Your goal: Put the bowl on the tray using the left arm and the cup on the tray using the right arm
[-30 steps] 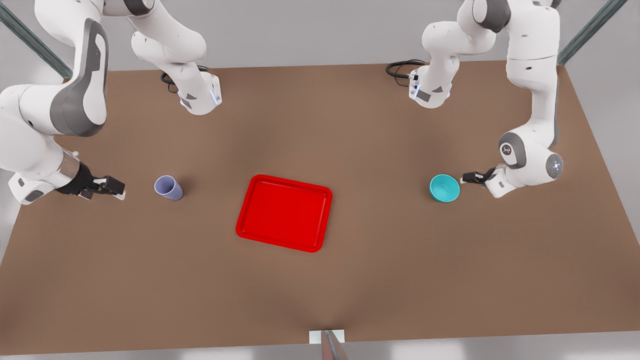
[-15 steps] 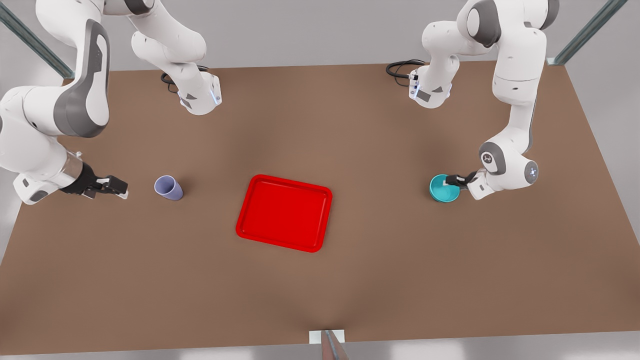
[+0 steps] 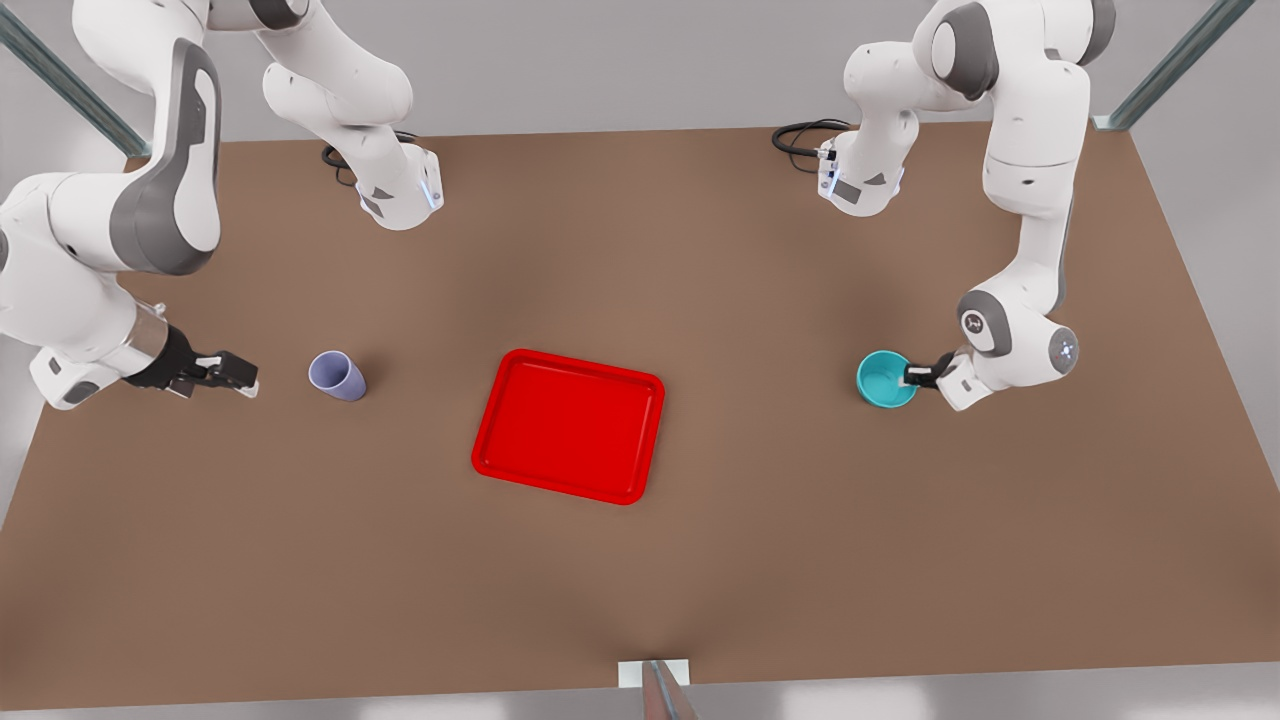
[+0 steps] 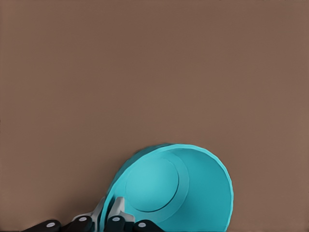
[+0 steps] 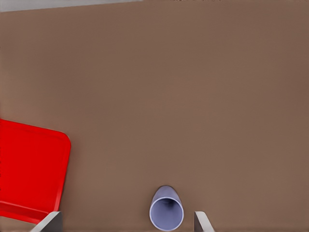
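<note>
The left gripper (image 3: 912, 375) is at the bowl (image 3: 884, 379), on the front view's right, with its fingers closed over the bowl's rim on the side nearest the arm's wrist. In the left wrist view one finger (image 4: 117, 209) sits inside the bowl (image 4: 178, 186) against the wall and the other outside it, so the wall is pinched between them. The bowl's open mouth tips away from the gripper in that view, and its round flat bottom shows inside. Whether the bowl rests on the table (image 3: 640, 250) or is raised off it cannot be told. The tray (image 3: 569, 425) lies well beyond the bowl from the left gripper, at the middle of the table. The right gripper (image 3: 238, 378) is low over the table on the front view's left, pointing toward the cup (image 3: 337, 376), which stands upright ahead of it with a gap of bare table between them. In the right wrist view the two fingertips (image 5: 48, 222) are spread wide, much wider than the cup (image 5: 166, 210), and the cup lies ahead of them, between their lines but not yet within them. Beyond the cup from this gripper lies the tray (image 5: 29, 171), a corner of it in that view, apart from the cup. Nothing lies on the tray. Both arms' bases stand at the far edge of the table in the front view, each with a black cable (image 3: 800, 135) beside it.
</note>
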You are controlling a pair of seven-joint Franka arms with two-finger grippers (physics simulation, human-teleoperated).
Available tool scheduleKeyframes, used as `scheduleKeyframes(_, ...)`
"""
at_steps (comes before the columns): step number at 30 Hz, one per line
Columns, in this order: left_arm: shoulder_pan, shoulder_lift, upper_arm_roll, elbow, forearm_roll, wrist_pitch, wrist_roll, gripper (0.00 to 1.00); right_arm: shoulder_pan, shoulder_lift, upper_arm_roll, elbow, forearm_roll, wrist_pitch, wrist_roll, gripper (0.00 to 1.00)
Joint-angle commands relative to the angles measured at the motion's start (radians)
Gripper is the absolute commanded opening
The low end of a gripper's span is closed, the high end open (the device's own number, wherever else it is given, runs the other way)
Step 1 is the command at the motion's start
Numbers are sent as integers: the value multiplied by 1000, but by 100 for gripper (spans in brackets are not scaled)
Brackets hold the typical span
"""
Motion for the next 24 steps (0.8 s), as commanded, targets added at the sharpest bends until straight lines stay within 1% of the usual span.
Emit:
scheduleKeyframes(1,1,0,-1,-1,-8,-1,-4,21,-2,0,0,0,0,0,0,100)
scheduleKeyframes(4,-7,-23,-4,15,-8,-38,-94,21,-2,0,0,0,0,-2,0,100)
scheduleKeyframes(5,-47,-75,-4,49,-8,-124,-169,21,-2,1,0,-1,0,2,0,100)
scheduleKeyframes(6,-111,-107,-4,81,-5,-152,-300,21,-2,1,0,-2,0,3,0,100)
scheduleKeyframes(7,-177,-117,-3,112,1,-161,-418,21,-3,0,0,-2,0,2,0,100)
scheduleKeyframes(8,-266,-100,-3,187,3,-197,-570,21,-5,0,0,-2,0,-2,-2,100)
scheduleKeyframes(9,-349,-60,-3,285,59,-233,-757,21,-5,-2,0,-2,0,-2,-2,100)
scheduleKeyframes(10,-453,29,-4,457,116,-289,-1033,21,-5,-2,0,-2,0,-2,-2,100)
scheduleKeyframes(11,-511,103,-10,589,115,-314,-1200,21,-5,-2,0,-2,0,-2,-2,100)
scheduleKeyframes(12,-522,172,-67,696,116,-314,-1358,21,-5,-2,0,-3,0,-2,-2,100)
scheduleKeyframes(13,-528,225,-102,771,116,-314,-1461,21,-5,-2,0,-6,0,-2,-2,100)
scheduleKeyframes(15,-573,313,-133,900,106,-294,-1590,21,-5,-2,0,-14,0,5,-2,100)
scheduleKeyframes(16,-588,337,-142,927,89,-267,-1644,21,-5,-2,0,-15,0,5,-2,100)
scheduleKeyframes(19,-622,388,-153,927,50,-135,-1648,21,-5,-2,0,-21,0,8,-2,100)
scheduleKeyframes(24,-622,459,-153,927,52,-95,-1619,21,-5,0,0,-28,0,12,-2,100)
